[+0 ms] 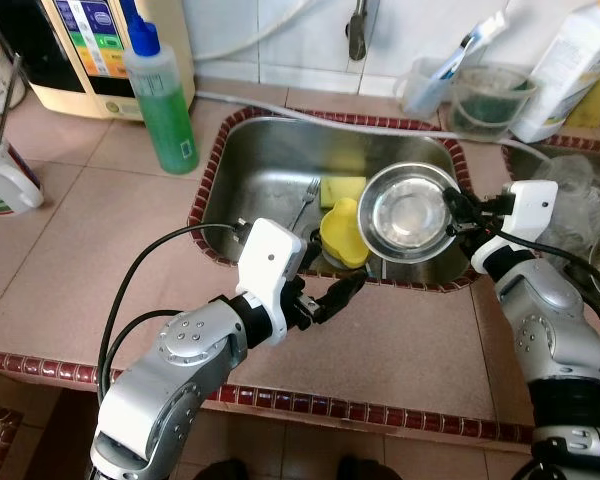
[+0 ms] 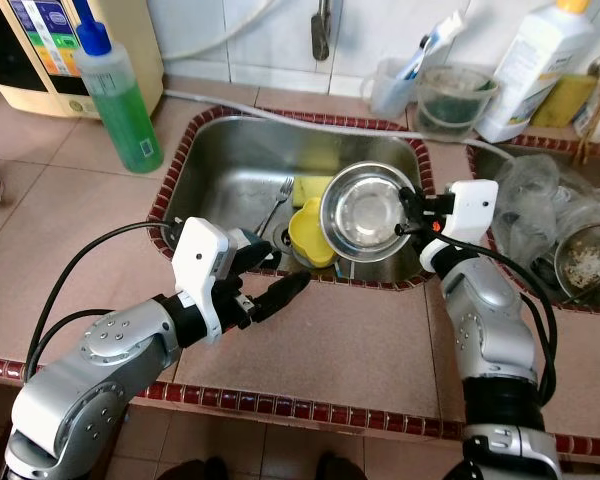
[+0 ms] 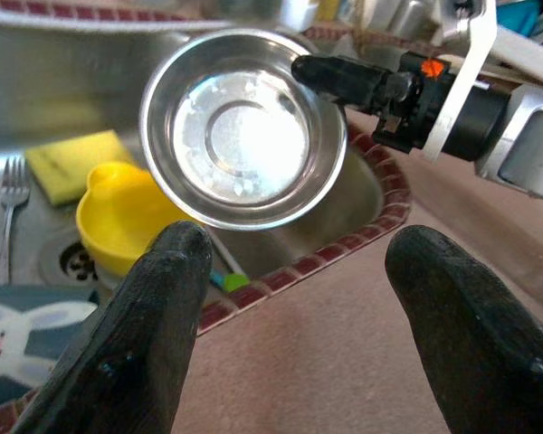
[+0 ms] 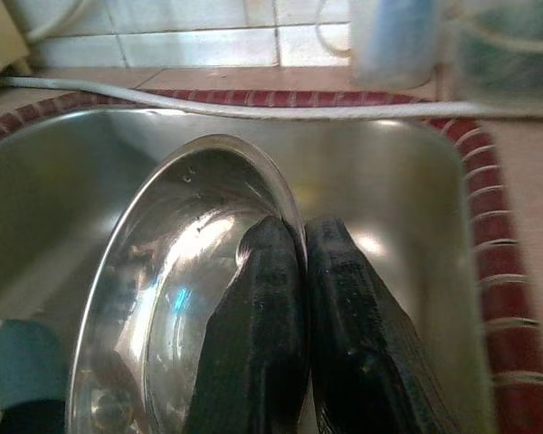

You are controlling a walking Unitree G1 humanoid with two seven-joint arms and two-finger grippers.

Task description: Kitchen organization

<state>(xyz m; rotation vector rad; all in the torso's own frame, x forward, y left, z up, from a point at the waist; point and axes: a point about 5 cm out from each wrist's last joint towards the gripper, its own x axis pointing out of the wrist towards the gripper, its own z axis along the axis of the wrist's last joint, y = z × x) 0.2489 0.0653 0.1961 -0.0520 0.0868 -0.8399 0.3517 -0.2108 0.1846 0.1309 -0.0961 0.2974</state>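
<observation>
**Steel bowl pinched by its rim and held up over the sink**

Closest to the camera is the left arm, its left gripper (image 1: 332,298) hanging over the counter's front edge just short of the sink (image 1: 270,150), fingers spread wide and holding nothing. Looks like it's waiting to take or steady something.

Right gripper (image 1: 453,212) has the steel bowl (image 1: 410,212) pinched at the rim, one finger inside and one outside, clamped tight. The bowl is tipped on edge above the right side of the sink, and there are droplets inside, and my guess is it's being lowered to be set down in the sink.

Down in the basin: a yellow cup (image 1: 344,234) near the drain, a yellow sponge (image 1: 342,188) behind it and a fork (image 1: 306,200) beside that.

Counter is pinkish tile with a dark red border around the sink. Green soap bottle (image 1: 161,95) stands to the left, a striped mug (image 1: 2,180) further left, white tiled wall and tap (image 1: 357,30) behind, plus tubs and a white bottle (image 1: 570,65) at back right
</observation>
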